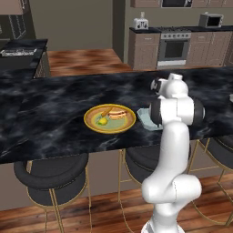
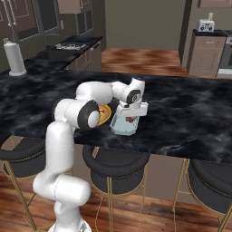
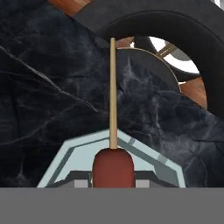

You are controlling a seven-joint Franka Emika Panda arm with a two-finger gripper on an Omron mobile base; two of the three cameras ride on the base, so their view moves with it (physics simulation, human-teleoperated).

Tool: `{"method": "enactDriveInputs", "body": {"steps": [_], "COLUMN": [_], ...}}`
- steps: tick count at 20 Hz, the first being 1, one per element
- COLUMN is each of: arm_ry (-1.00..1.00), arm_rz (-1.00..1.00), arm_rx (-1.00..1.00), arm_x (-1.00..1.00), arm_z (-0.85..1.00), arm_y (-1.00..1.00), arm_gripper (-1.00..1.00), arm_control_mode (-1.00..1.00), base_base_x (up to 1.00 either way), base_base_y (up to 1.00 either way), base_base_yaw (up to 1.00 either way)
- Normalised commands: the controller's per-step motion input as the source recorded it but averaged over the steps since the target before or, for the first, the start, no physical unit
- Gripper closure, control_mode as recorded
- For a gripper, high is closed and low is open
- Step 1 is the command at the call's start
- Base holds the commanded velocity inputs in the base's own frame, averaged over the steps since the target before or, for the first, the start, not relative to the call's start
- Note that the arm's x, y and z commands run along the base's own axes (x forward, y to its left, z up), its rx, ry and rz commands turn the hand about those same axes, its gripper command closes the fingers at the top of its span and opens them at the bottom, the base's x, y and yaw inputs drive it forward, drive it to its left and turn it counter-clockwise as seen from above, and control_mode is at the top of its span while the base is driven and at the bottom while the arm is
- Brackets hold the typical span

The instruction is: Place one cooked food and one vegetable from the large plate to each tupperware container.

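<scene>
The large plate lies on the dark marble counter with a small yellow-green vegetable, a bun-like cooked food and a stick-shaped piece on it. Just to its right sits a pale blue-grey tupperware container, partly hidden by my arm. My gripper hangs right over that container. In the hand view the gripper is shut on a reddish-brown sausage on a wooden stick, with the stick pointing away over the container's rim.
The counter's near edge runs just in front of the container, with black round stools below it. A small pale object shows at the counter's far right. A paper towel roll stands far left.
</scene>
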Motion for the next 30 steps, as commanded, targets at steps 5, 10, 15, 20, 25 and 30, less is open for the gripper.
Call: {"method": "enactDriveInputs", "body": {"steps": [5,10,15,20,25,30], "arm_ry": [0.03,0.00,0.04,0.05,0.03,0.00], "arm_rz": [-0.16,-0.14,-0.18,-0.22,-0.23,-0.13], "arm_rx": [-0.19,-0.18,-0.14,-0.12,-0.07,-0.05], "arm_x": [0.20,0.26,0.28,0.07,0.00,0.00], "arm_z": [0.00,0.00,-0.19,-0.25,-0.03,0.00], "arm_y": [0.76,0.62,0.02,0.07,0.38,0.67], "arm_gripper": [1.00,1.00,1.00,1.00,1.00,1.00], "arm_control_mode": [-1.00,-1.00,-1.00,-1.00,-1.00,-1.00], "base_base_x": [0.00,0.00,0.00,0.00,0.00,0.00], "base_base_y": [0.00,0.00,0.00,0.00,0.00,0.00], "base_base_yaw": [0.00,0.00,0.00,0.00,0.00,0.00]}}
